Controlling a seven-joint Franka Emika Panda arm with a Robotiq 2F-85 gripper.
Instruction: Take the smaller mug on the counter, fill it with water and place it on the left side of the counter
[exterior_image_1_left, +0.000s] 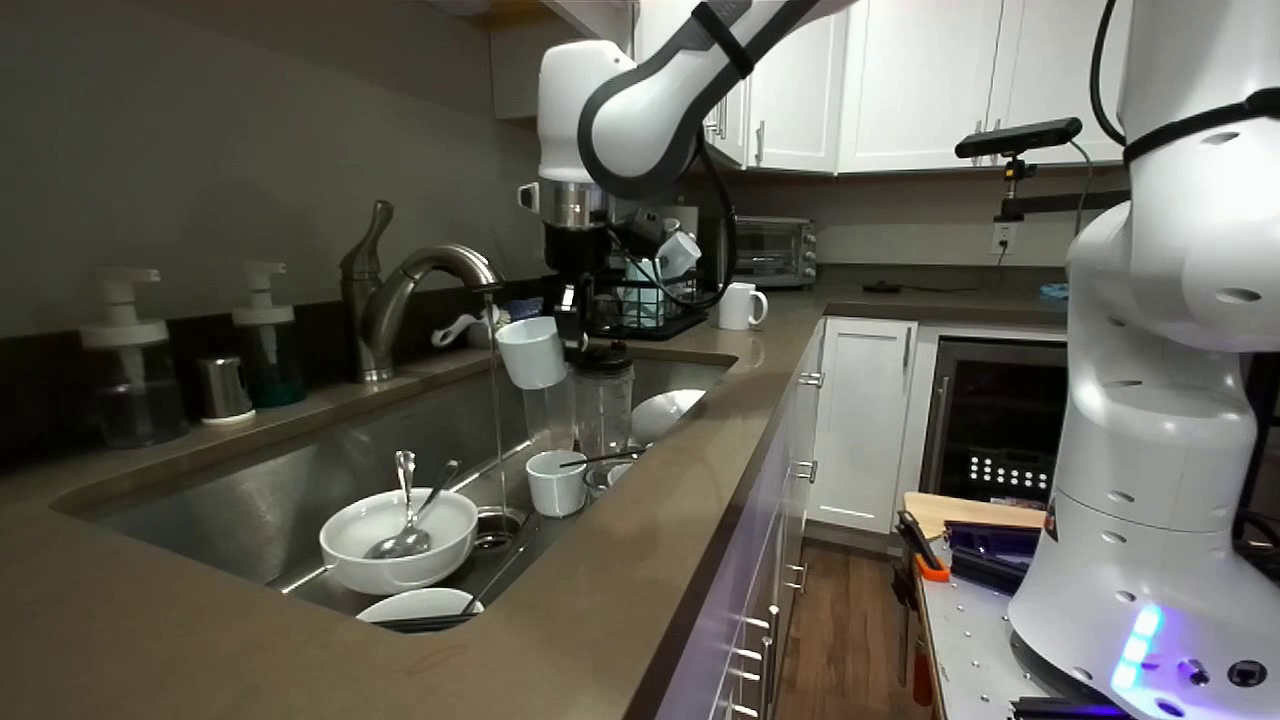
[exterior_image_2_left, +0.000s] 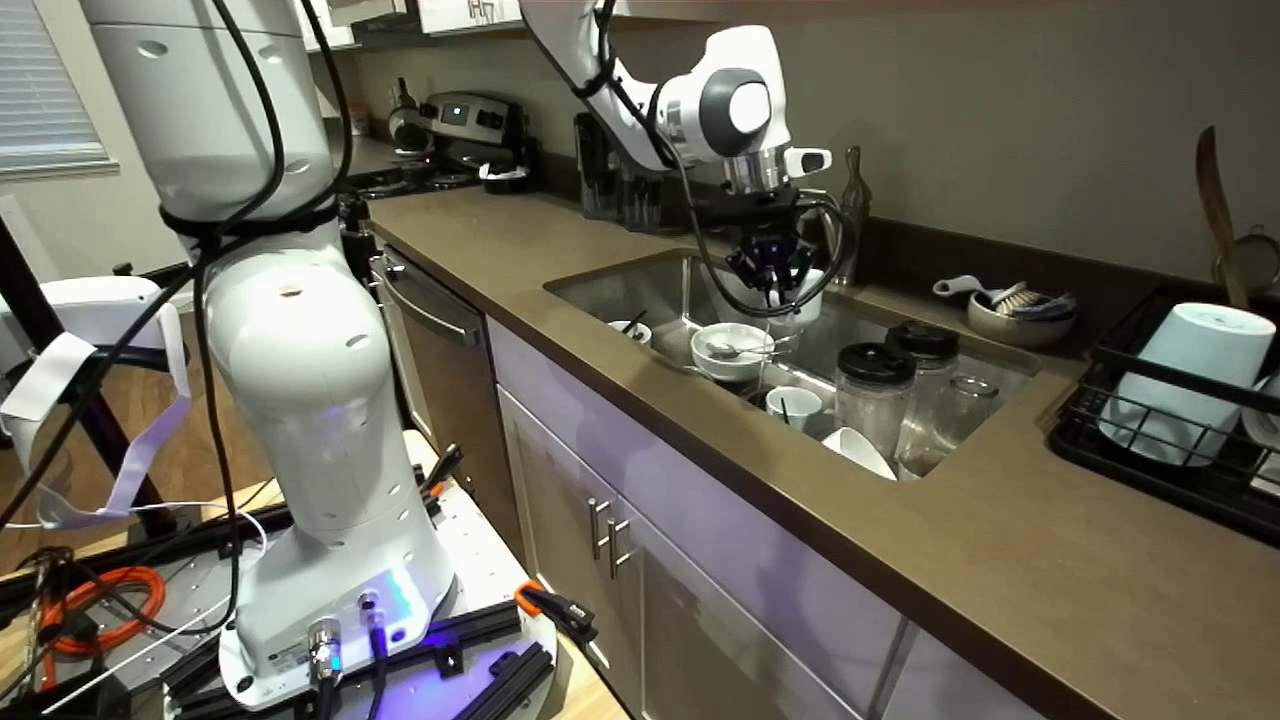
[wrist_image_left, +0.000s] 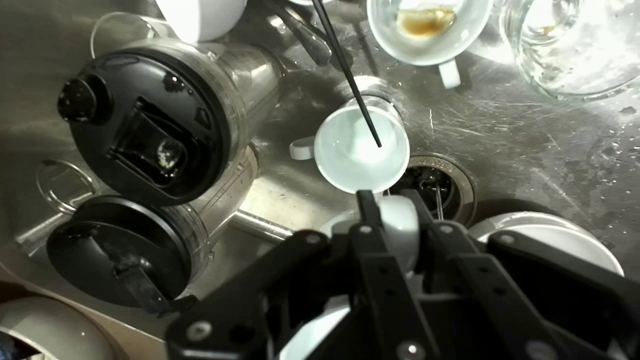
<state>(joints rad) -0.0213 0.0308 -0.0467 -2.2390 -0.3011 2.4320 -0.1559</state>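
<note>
The smaller mug, plain white, hangs tilted above the sink. It also shows in an exterior view, partly behind the gripper. My gripper is shut on its loop handle, which shows between the fingertips in the wrist view; the mug's body is mostly hidden there. Water runs from the chrome faucet in a thin stream close beside the mug and falls to the drain. I cannot see inside the mug. The grey-brown counter surrounds the sink. A larger white mug stands on the counter further back.
Below in the sink are a white bowl with spoons, a white cup with a black stick and lidded clear bottles. Soap dispensers stand behind the sink. A black dish rack stands beside it.
</note>
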